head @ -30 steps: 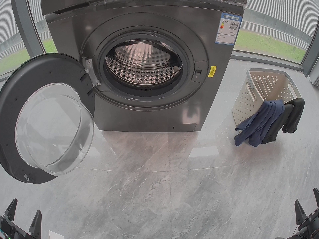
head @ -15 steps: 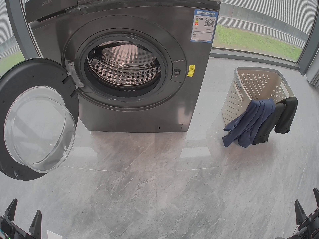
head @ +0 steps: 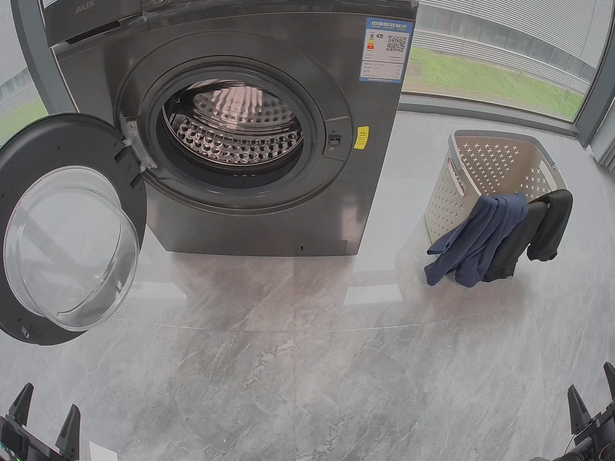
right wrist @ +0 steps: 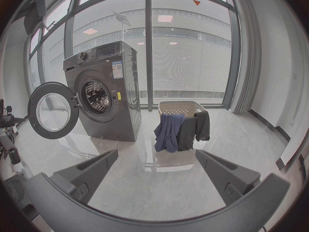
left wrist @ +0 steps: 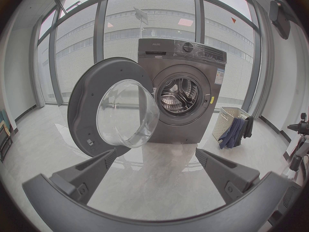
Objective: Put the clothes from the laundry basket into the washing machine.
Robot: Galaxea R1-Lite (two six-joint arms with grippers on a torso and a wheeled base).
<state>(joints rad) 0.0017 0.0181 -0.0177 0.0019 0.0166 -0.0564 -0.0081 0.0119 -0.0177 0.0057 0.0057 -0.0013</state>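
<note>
Bright glass-fronted room with a glossy grey marble floor.
Floor (head: 307, 366) is big grey veined tiles with thin seams, shiny enough to mirror the daylight. Tall windows (right wrist: 190, 49) run from floor to ceiling in dark grey frames (right wrist: 148, 49). Outside are a grey slatted building (left wrist: 128, 26) and a strip of grass (head: 487, 78) (square lamp reflections show in the glass). A grey curtain (right wrist: 246, 49) hangs bunched where the glass ends, next to a plain white wall (right wrist: 276, 81) with a dark skirting board (right wrist: 264, 120). A dark box (left wrist: 280, 18) is mounted high up near the window frame.
</note>
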